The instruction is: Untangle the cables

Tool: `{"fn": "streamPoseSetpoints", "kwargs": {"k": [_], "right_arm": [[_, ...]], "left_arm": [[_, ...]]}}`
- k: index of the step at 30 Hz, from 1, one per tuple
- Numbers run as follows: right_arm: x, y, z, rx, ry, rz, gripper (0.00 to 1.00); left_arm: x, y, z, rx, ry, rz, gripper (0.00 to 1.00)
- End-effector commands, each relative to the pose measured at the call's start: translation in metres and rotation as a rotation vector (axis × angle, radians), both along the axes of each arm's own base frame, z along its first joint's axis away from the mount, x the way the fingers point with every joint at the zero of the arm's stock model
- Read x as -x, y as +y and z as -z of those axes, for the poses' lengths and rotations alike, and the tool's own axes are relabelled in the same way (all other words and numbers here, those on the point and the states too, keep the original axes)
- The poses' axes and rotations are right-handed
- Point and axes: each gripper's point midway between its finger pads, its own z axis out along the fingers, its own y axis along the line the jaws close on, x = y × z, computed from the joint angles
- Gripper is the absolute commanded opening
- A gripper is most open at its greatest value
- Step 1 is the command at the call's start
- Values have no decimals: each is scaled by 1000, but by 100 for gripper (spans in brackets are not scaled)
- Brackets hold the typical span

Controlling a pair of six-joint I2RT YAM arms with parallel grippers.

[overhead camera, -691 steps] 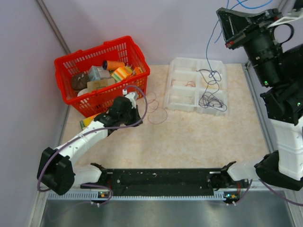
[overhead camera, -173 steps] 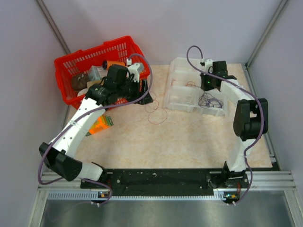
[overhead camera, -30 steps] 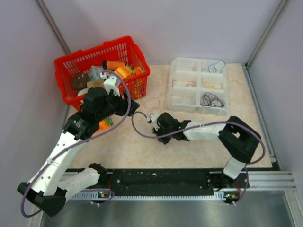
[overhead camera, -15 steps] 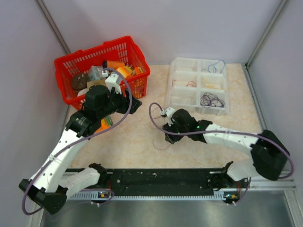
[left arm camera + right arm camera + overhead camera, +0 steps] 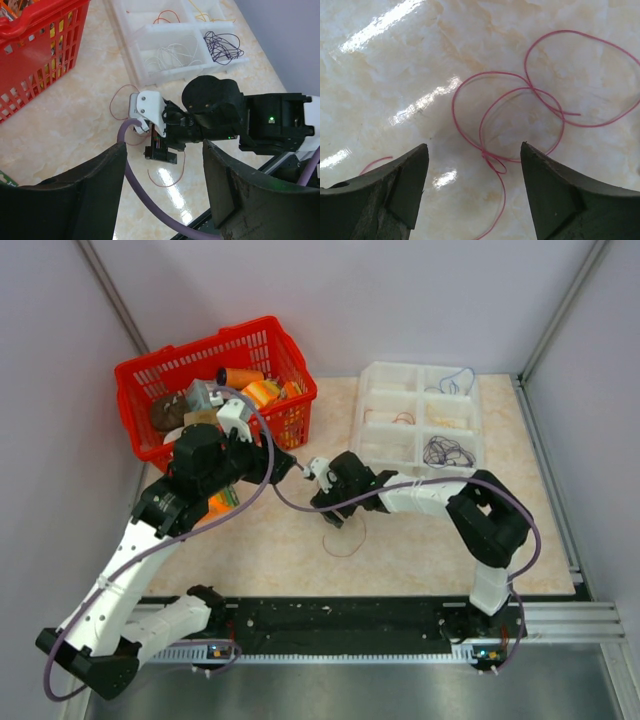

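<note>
Two pairs of jaws stand spread, and neither holds anything. The right gripper (image 5: pixel 472 150) hangs low over the table (image 5: pixel 430 535), its fingers straddling a thin red cable (image 5: pixel 530 89) that lies loose in overlapping loops, with a small twist at one crossing; I'd guess it sits there to get at that twist. The left gripper (image 5: pixel 164 145) hovers beside the red basket (image 5: pixel 140 370), placed to help. Other cables sit apart in the white tray (image 5: pixel 417 367), a dark bundle (image 5: pixel 447 451) among them

Arms bent inward, jaws parted
The white-and-black left arm (image 5: pixel 128 545) and white-and-black right arm (image 5: pixel 432 494) are angled together; the black two-finger left gripper (image 5: pixel 164 144) and black two-finger right gripper (image 5: pixel 472 146) are held close together.
</note>
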Motion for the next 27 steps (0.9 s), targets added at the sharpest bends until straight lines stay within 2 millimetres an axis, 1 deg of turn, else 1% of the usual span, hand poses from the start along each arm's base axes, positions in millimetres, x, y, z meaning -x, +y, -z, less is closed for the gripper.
{"fn": "streamPoseSetpoints", "kwargs": {"k": [1, 3, 5, 6, 8, 9, 10, 12, 15, 16, 17, 18, 19, 22, 23, 25, 27], "right_arm": [[-3, 15, 2, -43, 20, -71, 70], [2, 16, 10, -39, 45, -80, 67], [0, 14, 18, -23, 49, -67, 64], [-5, 10, 24, 6, 39, -42, 62], [-8, 0, 34, 62, 30, -8, 52], [-10, -8, 36, 101, 5, 16, 44], [-9, -14, 38, 131, -12, 23, 39], [-5, -25, 34, 182, -76, 34, 26], [5, -27, 15, 169, -149, 8, 15], [10, -27, 6, 151, -160, -2, 8], [13, -26, -3, 132, -164, -4, 3], [16, -26, -9, 114, -156, -1, 0], [21, -25, -15, 96, -138, 2, 0], [29, -17, -47, -16, -116, 38, 0], [32, -12, -59, -66, -105, 42, 0], [32, -7, -86, -153, -104, 85, 0], [34, 0, -108, -251, -69, 119, 0]], "left_arm": [[-2, 5, -25, 18, -78, -16, 66], [-2, 5, -25, 15, -78, -16, 66], [-3, 6, -24, 12, -77, -18, 66], [-3, 5, -21, 6, -70, -17, 66], [-3, 5, -23, 4, -74, -16, 66], [-3, 6, -23, 0, -76, -17, 66], [-3, 6, -22, -4, -74, -16, 66], [-4, 7, -22, -8, -78, -22, 66], [-6, 7, -20, -11, -74, -21, 66], [-6, 6, -19, -10, -72, -19, 66], [-7, 4, -19, -8, -69, -15, 66], [-8, 4, -18, -8, -67, -14, 66], [-9, 3, -18, -7, -66, -13, 66], [-11, 1, -19, 0, -65, -13, 66], [-12, 0, -20, 1, -66, -13, 66], [-12, 1, -21, 3, -70, -19, 66], [-13, 2, -22, 0, -76, -24, 66]]}}
